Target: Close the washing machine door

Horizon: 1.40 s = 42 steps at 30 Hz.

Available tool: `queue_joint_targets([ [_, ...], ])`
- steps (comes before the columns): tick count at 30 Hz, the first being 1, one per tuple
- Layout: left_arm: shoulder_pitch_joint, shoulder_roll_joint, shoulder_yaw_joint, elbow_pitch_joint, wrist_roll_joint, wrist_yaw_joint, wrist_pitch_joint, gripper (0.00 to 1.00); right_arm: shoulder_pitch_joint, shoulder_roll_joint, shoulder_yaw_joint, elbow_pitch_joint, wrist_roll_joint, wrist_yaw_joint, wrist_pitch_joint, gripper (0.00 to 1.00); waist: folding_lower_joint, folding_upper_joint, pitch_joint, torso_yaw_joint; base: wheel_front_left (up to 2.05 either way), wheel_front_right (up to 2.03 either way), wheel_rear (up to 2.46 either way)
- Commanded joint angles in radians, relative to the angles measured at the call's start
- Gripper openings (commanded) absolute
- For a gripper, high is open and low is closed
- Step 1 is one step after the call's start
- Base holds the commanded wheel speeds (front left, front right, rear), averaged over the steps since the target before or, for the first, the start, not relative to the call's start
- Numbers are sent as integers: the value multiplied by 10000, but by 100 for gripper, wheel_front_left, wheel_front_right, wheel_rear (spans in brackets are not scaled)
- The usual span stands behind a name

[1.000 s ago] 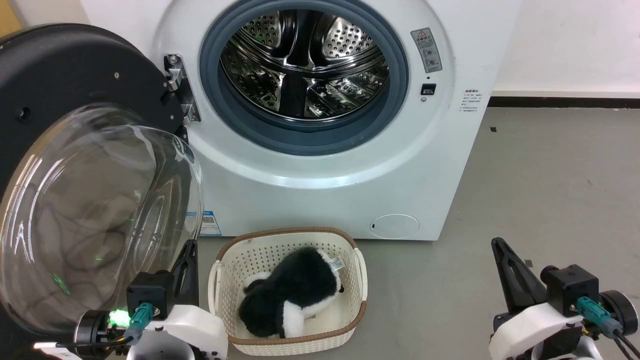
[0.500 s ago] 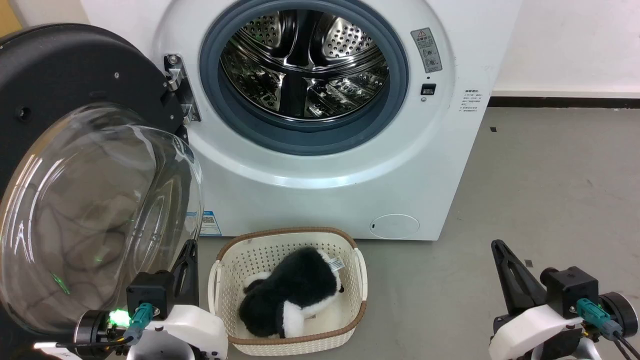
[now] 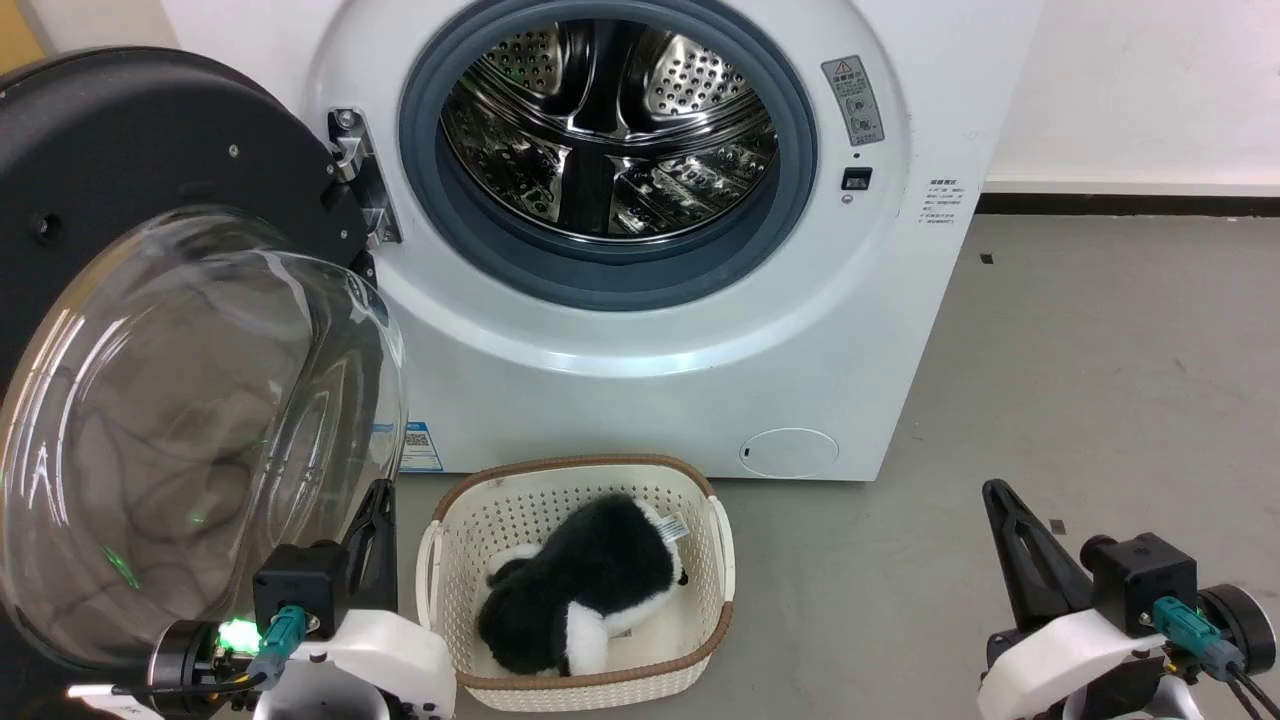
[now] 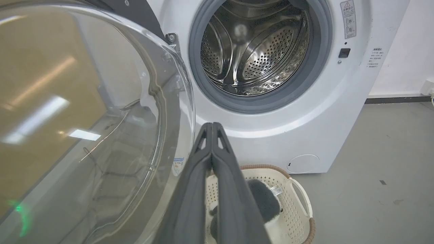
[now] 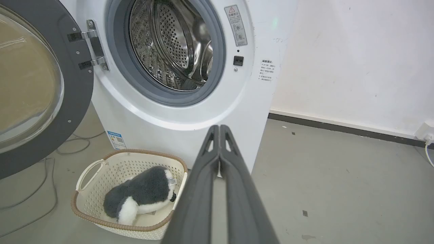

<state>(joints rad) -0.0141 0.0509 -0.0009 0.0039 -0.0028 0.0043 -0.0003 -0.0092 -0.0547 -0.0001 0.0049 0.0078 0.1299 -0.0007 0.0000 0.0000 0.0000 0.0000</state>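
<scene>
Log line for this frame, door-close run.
washing machine door wide open | drum empty | left gripper jaws shut, beside door | right gripper jaws shut, off to side

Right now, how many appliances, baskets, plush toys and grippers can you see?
washing machine: 1
cream perforated basket: 1
black-and-white plush toy: 1
grippers: 2 (left gripper, right gripper)
Total: 5
</scene>
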Motion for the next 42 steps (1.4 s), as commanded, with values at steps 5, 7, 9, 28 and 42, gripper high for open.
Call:
queue_joint_targets([
  [5,-3,0,-8,8,-3,21,-5,100,-2,0,-9,8,8,0,-5,100,0,0,1,0,0,0,0],
  [7,-12,0,-17,7,-6,63,-40,100,-12,1,-32,11,32,0,-40,100,0,0,5,1,0,0,0],
  [9,-21,0,-37,2,-10,121,-82,100,-22,1,-56,10,67,0,-81,100,0,0,11,3,0,0,0],
  [28,-492,317,4,-912,-137,545,-478,0,-146,8,-124,-18,275,1,-478,100,0,0,107,360,0,0,0],
  [42,-1509,612,1054,-1732,-913,117,-750,0,-121,13,-163,117,369,2,-749,100,0,0,217,1010,0,0,0],
])
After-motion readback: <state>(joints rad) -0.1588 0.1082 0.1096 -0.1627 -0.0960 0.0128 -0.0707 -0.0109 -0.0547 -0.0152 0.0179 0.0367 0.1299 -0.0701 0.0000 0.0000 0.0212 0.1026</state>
